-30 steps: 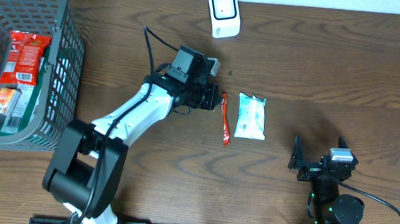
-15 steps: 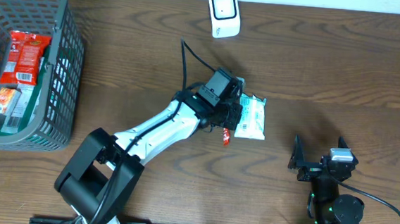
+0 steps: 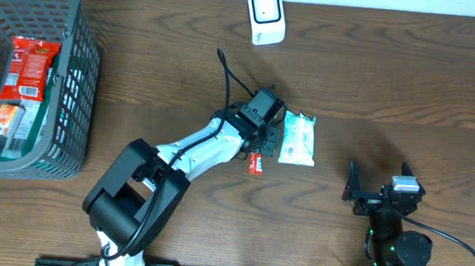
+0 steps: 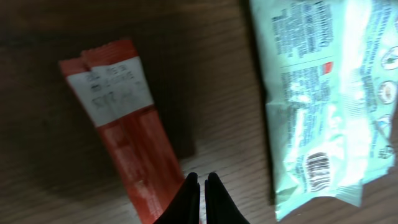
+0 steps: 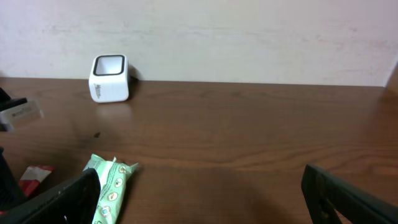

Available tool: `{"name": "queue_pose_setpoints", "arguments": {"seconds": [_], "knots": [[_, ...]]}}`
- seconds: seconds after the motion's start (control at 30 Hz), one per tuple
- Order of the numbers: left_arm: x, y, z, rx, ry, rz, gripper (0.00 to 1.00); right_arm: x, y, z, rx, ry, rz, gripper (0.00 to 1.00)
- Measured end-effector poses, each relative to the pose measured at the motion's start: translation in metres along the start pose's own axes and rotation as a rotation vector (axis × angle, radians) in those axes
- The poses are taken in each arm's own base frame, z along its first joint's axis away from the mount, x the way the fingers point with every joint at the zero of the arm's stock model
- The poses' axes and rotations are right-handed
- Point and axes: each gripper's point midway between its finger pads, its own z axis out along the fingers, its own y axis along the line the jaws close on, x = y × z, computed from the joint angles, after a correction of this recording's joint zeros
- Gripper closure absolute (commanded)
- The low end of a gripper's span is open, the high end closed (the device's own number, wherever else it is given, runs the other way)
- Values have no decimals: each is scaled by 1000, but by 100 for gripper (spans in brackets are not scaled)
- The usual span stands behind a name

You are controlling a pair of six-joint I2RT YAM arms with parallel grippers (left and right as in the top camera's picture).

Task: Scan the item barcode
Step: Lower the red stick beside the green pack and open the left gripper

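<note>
Pointing down at the desk [image 3: 425, 87], the left claw [image 4: 202, 182] has its two fingers pressed together with nothing seen between them. Its tips sit at the lower edge of the red stick sachet [image 4: 121, 127], on the side facing the mint-green packet [image 4: 326, 93]. Both packets lie flat near the middle of the desk, just beside each other. Which one is to be scanned I cannot tell, though the green packet shows its barcode [image 4: 317, 165] face-up near one end. Either looks light, thin and crinkly — film that will likely flex and slide on the wood — so a pinch across a sealed end or a long edge seems safest, leaving the code uncovered. The right claw [image 3: 378, 189] sits spread wide and empty, well apart from both. Between the packets and the white scanner [image 3: 265, 16] at the far edge the wood is bare, and the wire basket [image 3: 79, 97] stands well off to the left.
</note>
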Motion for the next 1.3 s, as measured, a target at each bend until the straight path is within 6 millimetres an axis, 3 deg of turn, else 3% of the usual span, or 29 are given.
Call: {"name": "queue_pose_setpoints", "arguments": {"seconds": [0.53,1.1,1.3], "knots": [[-1,34,-3,-111,3,-40,92,0,0,0,0,0,0,1],[2,49,-5,-194,6,-39,92,0,0,0,0,0,0,1],[9,49,4,-194,35,-42,91,0,0,0,0,0,0,1]]}}
